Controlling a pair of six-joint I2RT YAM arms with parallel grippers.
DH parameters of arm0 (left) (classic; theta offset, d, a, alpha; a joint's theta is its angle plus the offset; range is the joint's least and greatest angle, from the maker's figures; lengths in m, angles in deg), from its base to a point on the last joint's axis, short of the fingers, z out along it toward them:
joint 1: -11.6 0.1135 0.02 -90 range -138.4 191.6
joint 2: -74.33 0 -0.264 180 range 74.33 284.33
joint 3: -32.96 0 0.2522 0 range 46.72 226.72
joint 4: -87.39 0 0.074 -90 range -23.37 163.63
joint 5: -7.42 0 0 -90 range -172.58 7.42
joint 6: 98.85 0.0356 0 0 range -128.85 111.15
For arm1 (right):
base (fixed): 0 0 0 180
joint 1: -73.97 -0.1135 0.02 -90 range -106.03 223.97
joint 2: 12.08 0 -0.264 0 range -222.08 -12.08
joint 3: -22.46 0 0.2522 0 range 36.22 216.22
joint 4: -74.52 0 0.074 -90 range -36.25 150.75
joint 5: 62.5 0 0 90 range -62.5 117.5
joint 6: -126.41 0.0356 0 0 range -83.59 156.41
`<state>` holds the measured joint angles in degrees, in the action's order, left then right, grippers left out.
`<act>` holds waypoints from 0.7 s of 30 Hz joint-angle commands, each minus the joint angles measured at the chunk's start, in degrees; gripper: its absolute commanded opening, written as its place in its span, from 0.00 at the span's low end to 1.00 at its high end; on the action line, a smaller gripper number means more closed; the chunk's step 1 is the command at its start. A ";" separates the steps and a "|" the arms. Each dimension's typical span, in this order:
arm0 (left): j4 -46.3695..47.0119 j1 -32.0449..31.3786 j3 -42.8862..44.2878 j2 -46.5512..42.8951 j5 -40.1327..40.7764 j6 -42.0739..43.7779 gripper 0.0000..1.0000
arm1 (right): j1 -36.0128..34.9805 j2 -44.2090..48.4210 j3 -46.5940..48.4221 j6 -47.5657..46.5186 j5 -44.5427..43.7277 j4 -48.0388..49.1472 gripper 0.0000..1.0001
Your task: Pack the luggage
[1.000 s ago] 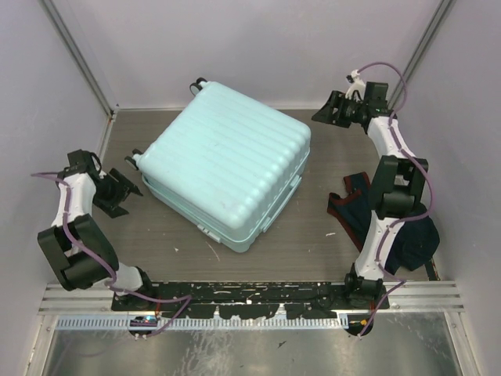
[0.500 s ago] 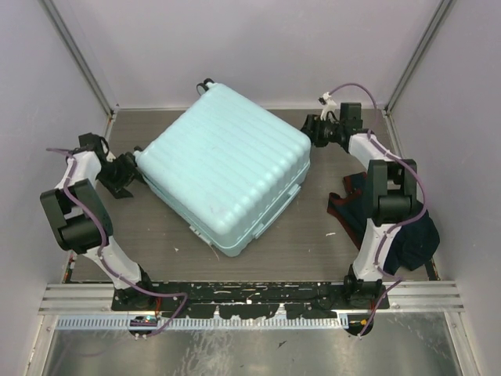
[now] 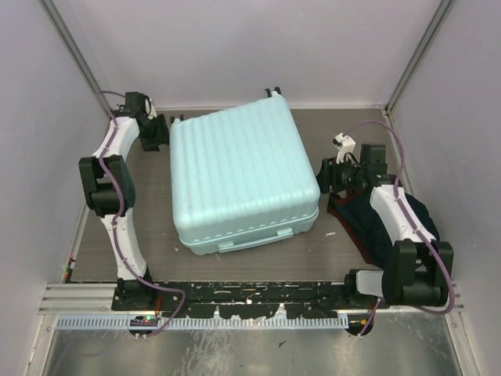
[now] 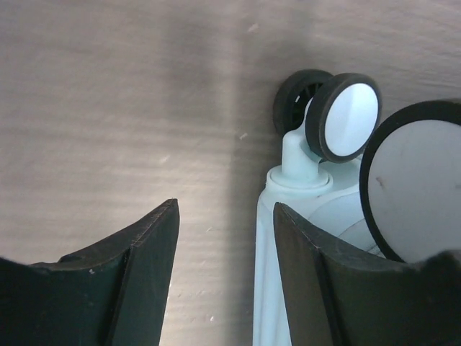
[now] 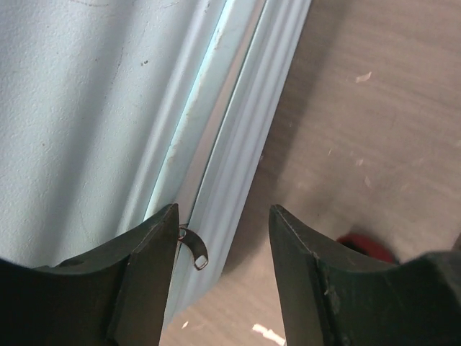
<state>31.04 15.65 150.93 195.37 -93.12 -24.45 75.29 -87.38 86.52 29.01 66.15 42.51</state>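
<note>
The luggage (image 3: 243, 176), a pale mint ribbed hard-shell suitcase, lies closed and flat mid-table, with a dark wheel (image 3: 176, 119) at its back left corner. My left gripper (image 3: 156, 133) is open at that corner. In the left wrist view its jaws (image 4: 225, 238) frame bare table and the case's edge (image 4: 302, 194) below a wheel (image 4: 342, 115), gripping nothing. My right gripper (image 3: 323, 178) is open at the case's right side. In the right wrist view (image 5: 223, 216) a small dark zipper pull (image 5: 194, 252) hangs on the seam beside the left finger (image 5: 148, 259).
A heap of dark clothes with red trim (image 3: 362, 227) lies on the table right of the luggage, partly under my right arm. Enclosure walls stand close on the left, back and right. The arm bases sit on the rail (image 3: 250, 294) at the near edge.
The luggage has swung round and now sits more nearly square to the table. My left gripper moved to its back left corner, my right came down its right side. Both jaws narrowed a little.
</note>
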 commanded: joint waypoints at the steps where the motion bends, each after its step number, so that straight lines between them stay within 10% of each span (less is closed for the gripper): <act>1: -1.31 -4.81 10.15 2.30 -11.10 0.73 0.57 | 1.99 3.33 -0.81 -2.62 9.33 -8.72 0.58; 21: 0.70 4.75 -31.62 -26.95 -17.44 5.72 0.64 | 6.63 14.78 -7.49 -42.88 12.63 -28.11 0.47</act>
<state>26.91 22.34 122.23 169.14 -105.91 -17.21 82.68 -73.40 80.38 -5.74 74.55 17.23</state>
